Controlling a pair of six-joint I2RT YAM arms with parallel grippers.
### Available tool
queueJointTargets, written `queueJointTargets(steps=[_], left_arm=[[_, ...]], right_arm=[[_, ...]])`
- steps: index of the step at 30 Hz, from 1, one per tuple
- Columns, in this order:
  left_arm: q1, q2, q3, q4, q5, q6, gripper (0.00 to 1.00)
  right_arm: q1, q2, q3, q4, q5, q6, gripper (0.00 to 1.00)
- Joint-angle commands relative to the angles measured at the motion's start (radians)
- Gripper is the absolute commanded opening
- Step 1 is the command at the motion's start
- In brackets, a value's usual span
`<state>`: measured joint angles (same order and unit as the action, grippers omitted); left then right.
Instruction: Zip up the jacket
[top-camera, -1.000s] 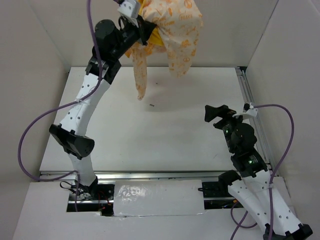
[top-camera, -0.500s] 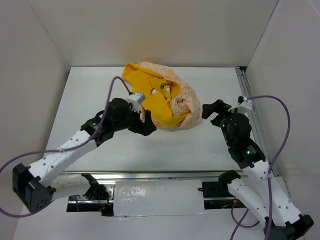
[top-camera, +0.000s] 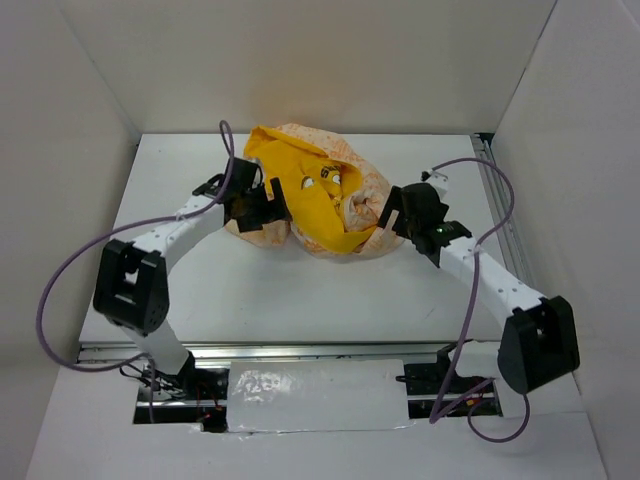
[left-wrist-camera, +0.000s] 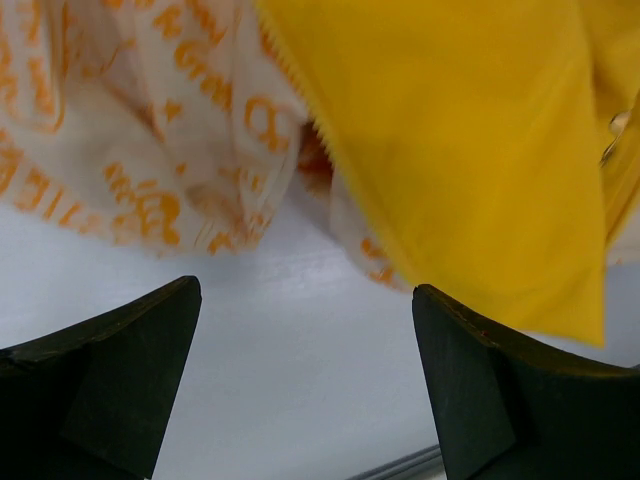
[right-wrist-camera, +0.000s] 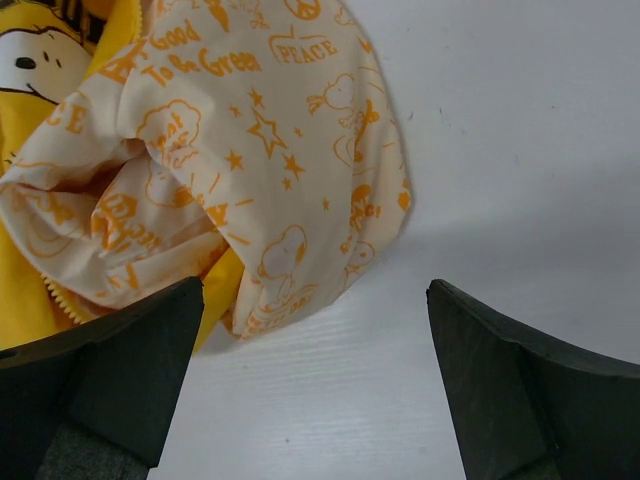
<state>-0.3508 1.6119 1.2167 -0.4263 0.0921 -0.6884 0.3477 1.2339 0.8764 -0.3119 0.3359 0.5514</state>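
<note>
l gripper (top-camera: 270, 206), r gripper (top-camera: 393, 213) flank jacket (top-camera: 322, 212) on table (top-camera: 300, 292)

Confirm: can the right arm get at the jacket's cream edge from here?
Probably yes. The right gripper is open and sits right at the jacket, at its cream edge, with only bare table beside it. The left gripper is at the opposite side of the pile, so it shouldn't block.
</note>
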Motion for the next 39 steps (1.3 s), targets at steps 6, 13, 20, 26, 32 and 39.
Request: queueJointTargets(steps=[6, 13, 20, 26, 32, 39], left_arm=[[0.026, 0.316, 0.349, 0.05, 0.164, -0.002, 0.99], [0.015, 0.471, 0.437, -0.002, 0.14, 0.046, 0.67], [0.03, 0.375, 0.351, 0.08, 0.068, 0.073, 0.0], [0.009, -0.006, 0.248, 0.164, -0.148, 0.195, 0.0], [0.018, -0.275, 0.305, 0.184, -0.258, 0.366, 0.0], [0.013, -0.464, 0.414, 0.205, -0.167, 0.463, 0.0]], right_arm=[[-0.01, 0.217, 0.093, 0.096, -0.122, -0.074, 0.98], [-0.044, 0.296, 0.136, 0.068, 0.023, -0.002, 0.61], [-0.064, 0.008, 0.118, 0.067, 0.144, -0.036, 0.0], [-0.046, -0.301, 0.173, 0.001, 0.164, -0.171, 0.0], [-0.041, -0.464, 0.37, -0.067, 0.065, -0.272, 0.0], [-0.038, -0.56, 0.547, -0.087, -0.113, -0.332, 0.0]])
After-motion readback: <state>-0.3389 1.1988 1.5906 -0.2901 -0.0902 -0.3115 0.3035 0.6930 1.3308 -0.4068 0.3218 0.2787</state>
